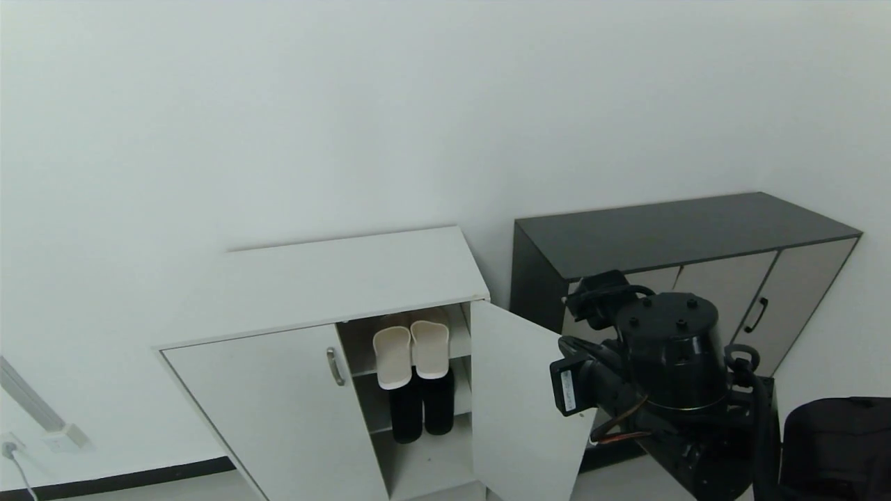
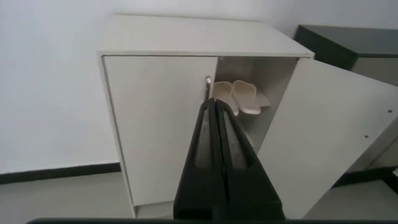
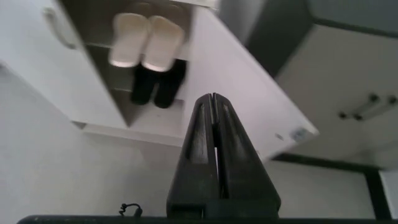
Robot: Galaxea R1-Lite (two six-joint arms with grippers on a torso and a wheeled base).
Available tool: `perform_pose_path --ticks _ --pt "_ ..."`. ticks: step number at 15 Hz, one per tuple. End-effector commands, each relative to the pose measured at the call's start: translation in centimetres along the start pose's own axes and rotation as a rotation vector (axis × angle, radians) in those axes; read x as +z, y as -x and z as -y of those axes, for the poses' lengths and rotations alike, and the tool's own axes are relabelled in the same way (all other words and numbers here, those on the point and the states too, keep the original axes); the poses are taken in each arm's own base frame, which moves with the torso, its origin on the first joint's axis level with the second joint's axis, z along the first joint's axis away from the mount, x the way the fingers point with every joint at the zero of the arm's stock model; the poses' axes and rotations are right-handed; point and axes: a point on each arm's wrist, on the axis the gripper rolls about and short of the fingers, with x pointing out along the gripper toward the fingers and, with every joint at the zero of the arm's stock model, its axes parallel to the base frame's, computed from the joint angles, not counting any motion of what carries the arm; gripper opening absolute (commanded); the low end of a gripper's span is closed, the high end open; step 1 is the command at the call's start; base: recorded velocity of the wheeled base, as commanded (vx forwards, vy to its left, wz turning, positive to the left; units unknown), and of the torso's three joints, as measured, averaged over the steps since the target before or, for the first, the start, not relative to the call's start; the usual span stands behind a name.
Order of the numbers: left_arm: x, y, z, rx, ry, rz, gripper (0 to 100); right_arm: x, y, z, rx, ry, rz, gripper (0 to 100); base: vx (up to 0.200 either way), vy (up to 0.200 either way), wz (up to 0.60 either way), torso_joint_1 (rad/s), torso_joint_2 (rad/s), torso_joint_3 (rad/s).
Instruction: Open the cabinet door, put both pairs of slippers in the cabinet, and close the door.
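Note:
The white cabinet (image 1: 327, 278) stands against the wall, its right door (image 1: 522, 403) swung open and its left door (image 1: 278, 410) closed. Inside, a pair of cream slippers (image 1: 411, 351) hangs over the upper shelf edge, and a pair of black slippers (image 1: 421, 407) sits just below them. My left gripper (image 2: 214, 106) is shut and empty, held in front of the cabinet and pointing at the gap beside the cream slippers (image 2: 242, 96). My right gripper (image 3: 213, 98) is shut and empty too, out in front of the open door (image 3: 242, 93), short of the black slippers (image 3: 158, 84).
A dark cabinet (image 1: 682, 236) with grey doors stands right of the white one, close behind the open door. A wall socket (image 1: 10, 445) with a cable sits low at the far left. A black object (image 1: 835, 445) is at the lower right.

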Motion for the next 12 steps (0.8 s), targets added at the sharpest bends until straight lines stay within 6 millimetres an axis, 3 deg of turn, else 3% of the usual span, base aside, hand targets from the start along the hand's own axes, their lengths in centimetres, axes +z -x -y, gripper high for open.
perform_pose_path --ticks 1,7,12 --pt "0.0 0.0 0.0 0.0 0.0 -0.003 0 -0.1 -0.1 0.1 -0.002 -0.001 -0.001 0 0.0 0.0 0.0 0.0 0.0 0.0" --pt "0.0 0.0 0.0 0.0 0.0 -0.003 0 -0.2 -0.5 0.8 -0.029 0.015 -0.011 0 -0.2 0.0 0.0 0.001 0.0 -0.002" --pt "0.0 0.0 0.0 0.0 -0.001 -0.003 0 -0.3 -3.8 2.9 -0.106 -0.02 -0.013 0 0.0 0.0 0.0 0.0 0.0 0.0"
